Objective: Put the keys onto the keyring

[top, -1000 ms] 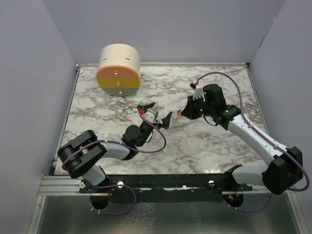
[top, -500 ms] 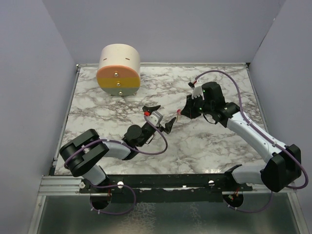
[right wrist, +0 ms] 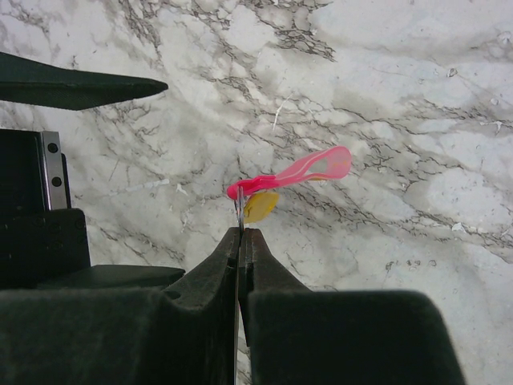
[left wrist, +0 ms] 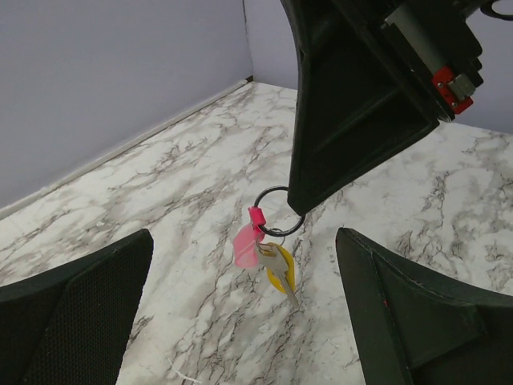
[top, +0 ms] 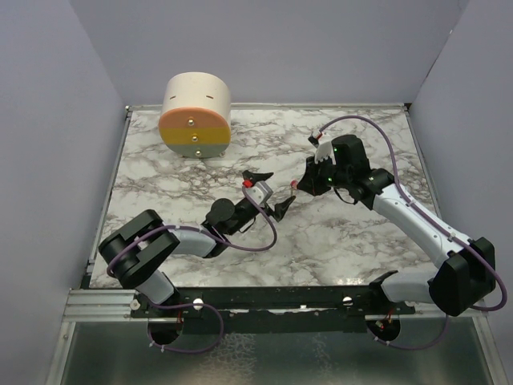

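Above marble table (top: 337, 241), right gripper (right wrist: 240, 233) clamps keyring (right wrist: 309, 168), keys (right wrist: 260, 207) dangling; left gripper (top: 271, 192) gapes nearby.

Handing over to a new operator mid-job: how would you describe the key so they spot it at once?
On the marble table, find the right tool poised over the middle, shut on a metal ring. Dangling under that ring beside the pink strap is the key: the only small yellow piece there.

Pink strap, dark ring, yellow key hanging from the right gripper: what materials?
Slim pink strap: glossy, slightly translucent, probably soft plastic or rubber. Thin dark ring: wire-like, probably metal, dull finish. Small flat yellow key: silvery part beside yellow, perhaps metal with plastic cover; unsure.
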Tool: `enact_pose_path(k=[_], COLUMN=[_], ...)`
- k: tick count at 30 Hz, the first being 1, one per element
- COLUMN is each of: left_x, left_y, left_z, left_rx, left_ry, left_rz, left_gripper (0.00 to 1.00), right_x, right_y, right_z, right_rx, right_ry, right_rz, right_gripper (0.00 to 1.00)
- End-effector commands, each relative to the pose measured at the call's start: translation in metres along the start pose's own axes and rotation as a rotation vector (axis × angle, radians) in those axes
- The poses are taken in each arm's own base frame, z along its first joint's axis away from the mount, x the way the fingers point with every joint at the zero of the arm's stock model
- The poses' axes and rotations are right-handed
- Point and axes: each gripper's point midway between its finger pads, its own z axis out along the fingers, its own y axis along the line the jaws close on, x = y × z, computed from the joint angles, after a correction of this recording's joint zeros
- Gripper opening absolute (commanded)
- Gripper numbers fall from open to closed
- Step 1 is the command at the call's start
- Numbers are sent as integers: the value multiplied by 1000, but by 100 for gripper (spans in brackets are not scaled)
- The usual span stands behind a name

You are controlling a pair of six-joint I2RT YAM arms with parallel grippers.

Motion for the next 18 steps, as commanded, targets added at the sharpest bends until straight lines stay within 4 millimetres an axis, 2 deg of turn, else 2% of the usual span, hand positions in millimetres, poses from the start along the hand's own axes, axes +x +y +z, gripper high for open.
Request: enact_pose_path(k=[1,10,16,18], left_x=[12,35,40,33], left_y=[-15,-8,-4,-1], left_z=[0,1,12,14], left_rx=[95,66,50,34], left_ry=[26,81,81,56], left_rz=[42,106,122,127], left_gripper=[98,98,98,98], right_x=[-3,-4,0,3], right_y=[9,13,15,16], right_z=[-6,-11,-11,-11], right_rx=[-32,-46,-57,-66], right_ry=[-7,2,18,24], right_rz=[-15,-13,-9,-8], right_gripper=[1,1,1,1])
